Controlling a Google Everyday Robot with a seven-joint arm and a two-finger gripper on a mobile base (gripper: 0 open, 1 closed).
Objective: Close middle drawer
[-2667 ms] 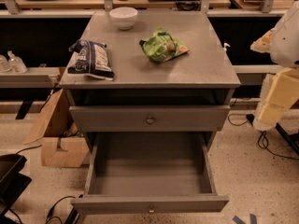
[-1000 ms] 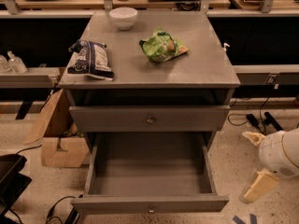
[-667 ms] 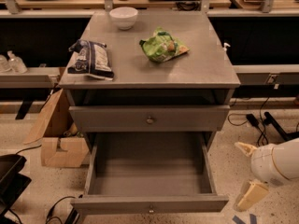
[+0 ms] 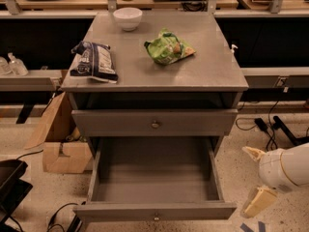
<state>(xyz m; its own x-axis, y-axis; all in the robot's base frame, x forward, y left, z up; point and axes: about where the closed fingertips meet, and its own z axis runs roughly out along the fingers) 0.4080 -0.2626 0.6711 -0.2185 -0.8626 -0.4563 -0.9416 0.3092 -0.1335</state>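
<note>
Plainly, the closing is not yet getting under way. At the far left a cardboard box [image 4: 63, 156] is sitting on the floor beside the cabinet. On the bench [image 4: 207, 76] a dark snack bag [image 4: 94, 62], a white bowl [image 4: 128, 17] and a green snack bag [image 4: 169, 47] are lying well clear of the job. Under the bench top the upper drawer front [image 4: 116, 123] is sitting pushed in, or nearly so, while the middle drawer [image 4: 154, 187] is standing pulled all the way out, its empty box showing. To its right, low near the floor, the claw [image 4: 245, 181] is hovering just beside the drawer's front corner, its tan fingers spread wide and gripping nothing. By my reading, the whole push is waiting to be done.
</note>
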